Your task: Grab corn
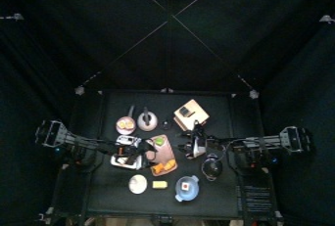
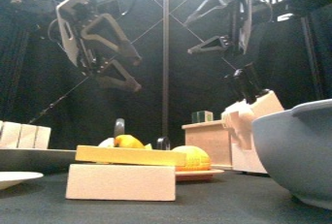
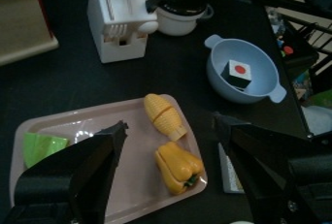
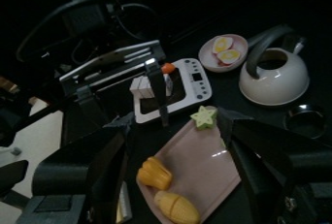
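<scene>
Hovering above the tray (image 3: pixel 39 141) and just right of it, left pincer (image 3: pixel 169 141) and right pincer (image 4: pixel 176 136) gape wide, grasping nothing.

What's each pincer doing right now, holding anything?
Left pincer: open, empty, above the tray with the corn.
Right pincer: open, empty, just right of the tray.

Corn (image 3: pixel 163 117): yellow. Bell pepper (image 3: pixel 178 162): a deeper orange-yellow. Tray (image 3: pixel 78 131): pale pink. Item on tray's corner (image 3: pixel 46 147): bright green. Bowl (image 3: pixel 267 77): light blue, holding a white cube (image 3: pixel 242 70) with a red dot. Kettle (image 4: pixel 275 76): white body, black handle. Star-shaped piece (image 4: pixel 204 118): pale green. Rack (image 3: pixel 119 16): white. Table (image 3: pixel 91 87): black.
</scene>
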You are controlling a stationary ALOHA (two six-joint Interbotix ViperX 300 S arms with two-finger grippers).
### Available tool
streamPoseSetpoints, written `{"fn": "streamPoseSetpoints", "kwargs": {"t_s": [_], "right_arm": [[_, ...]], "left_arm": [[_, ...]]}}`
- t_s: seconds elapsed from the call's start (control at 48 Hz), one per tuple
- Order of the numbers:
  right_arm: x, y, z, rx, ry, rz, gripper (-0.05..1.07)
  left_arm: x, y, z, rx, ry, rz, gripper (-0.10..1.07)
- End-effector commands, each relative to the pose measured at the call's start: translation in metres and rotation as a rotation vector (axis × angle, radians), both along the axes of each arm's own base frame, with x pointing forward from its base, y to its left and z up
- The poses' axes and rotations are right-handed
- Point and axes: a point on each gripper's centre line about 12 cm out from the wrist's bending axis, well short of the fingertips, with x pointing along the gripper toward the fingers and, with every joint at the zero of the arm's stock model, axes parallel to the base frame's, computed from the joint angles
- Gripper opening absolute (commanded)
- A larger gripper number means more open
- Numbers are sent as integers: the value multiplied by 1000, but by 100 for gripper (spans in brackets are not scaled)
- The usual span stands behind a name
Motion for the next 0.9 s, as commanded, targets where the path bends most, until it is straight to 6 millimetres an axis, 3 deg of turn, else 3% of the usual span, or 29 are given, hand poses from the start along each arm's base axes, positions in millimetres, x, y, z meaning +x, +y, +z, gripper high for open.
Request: {"fn": "streamPoseSetpoints", "kwargs": {"t_s": [0.0, 0.146, 0.333, 0.875], "right_arm": [[-16, -3, 12, -11, -60, -20, 97], [-27, -5, 11, -9, -84, -40, 97], [-28, -4, 7, -13, -77, -37, 97], [-32, -4, 0, -15, -60, -34, 97]], "left_arm": [[18, 0, 3, -21, 41, 0, 103], [34, 1, -13, -23, 127, -13, 102], [55, -2, -22, -21, 148, -20, 102], [74, -1, -55, -15, 209, -13, 102]]}}
